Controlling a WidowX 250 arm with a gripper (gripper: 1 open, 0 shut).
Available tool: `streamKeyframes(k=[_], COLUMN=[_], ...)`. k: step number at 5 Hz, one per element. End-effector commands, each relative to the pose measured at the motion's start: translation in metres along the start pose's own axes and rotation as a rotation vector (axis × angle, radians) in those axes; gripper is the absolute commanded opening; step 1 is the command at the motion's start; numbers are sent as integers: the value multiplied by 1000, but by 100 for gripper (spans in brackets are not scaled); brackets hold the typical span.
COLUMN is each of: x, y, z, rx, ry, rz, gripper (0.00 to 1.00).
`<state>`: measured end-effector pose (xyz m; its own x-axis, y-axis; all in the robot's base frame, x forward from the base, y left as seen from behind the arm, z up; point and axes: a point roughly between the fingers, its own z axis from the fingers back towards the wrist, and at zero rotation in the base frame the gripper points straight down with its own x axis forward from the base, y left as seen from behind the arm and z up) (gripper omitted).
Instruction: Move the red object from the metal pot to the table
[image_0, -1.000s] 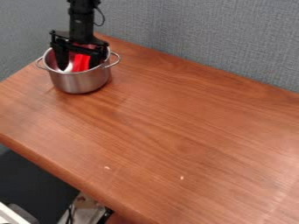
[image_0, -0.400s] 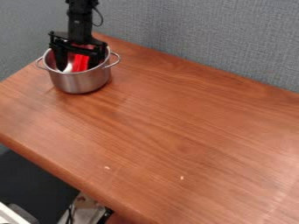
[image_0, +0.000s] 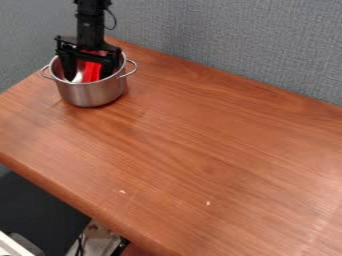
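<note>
Pot first, at the far left of my view: the metal pot (image_0: 90, 86) sits on the table (image_0: 201, 150) near its far-left corner, upright, shiny, straight-sided, with a small handle showing on its right side by the rim. Inside it I can see the red object (image_0: 91, 71), a bright red piece that stands up past the rim toward the back of the pot; its lower part is hidden by the pot wall, so I cannot tell how it rests at the bottom.

My gripper (image_0: 88, 66) comes down from above, pointing steeply downward into the mouth of the pot. Its black fingers (image_0: 62, 55) are spread wide, one on the left by the pot's left rim and one on the right by the right rim, with the red piece between them. The right finger shows right against the red piece's edge, but I see space between the left finger and the piece, so nothing is gripped; at this size I cannot say whether the fingertips touch the pot's inner wall. The black arm (image_0: 92, 15) rises straight up from the gripper and leaves the picture at the top.

Moving right, the reddish-brown tabletop stretches toward the near right, glossy, with grain running along it and a couple of small pale specks near the front edge. Behind it stands a grey textured wall (image_0: 241, 35).
</note>
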<state>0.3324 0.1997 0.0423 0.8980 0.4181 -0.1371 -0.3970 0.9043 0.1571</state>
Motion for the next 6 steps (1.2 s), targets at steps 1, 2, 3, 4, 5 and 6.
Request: streamKeyframes(k=[1,2,3,4,5,6], x=[5,5,6,7,7,7], y=[9,9,9,9,9,9], z=[17,17,16,15,15,15], rx=[-3,-6,-8,-8,-10,-12], ry=[-53,-52,-53,-53,-54,-56], rz=[19,19,18,18,17,16], gripper=[100,100,100,100,100,100])
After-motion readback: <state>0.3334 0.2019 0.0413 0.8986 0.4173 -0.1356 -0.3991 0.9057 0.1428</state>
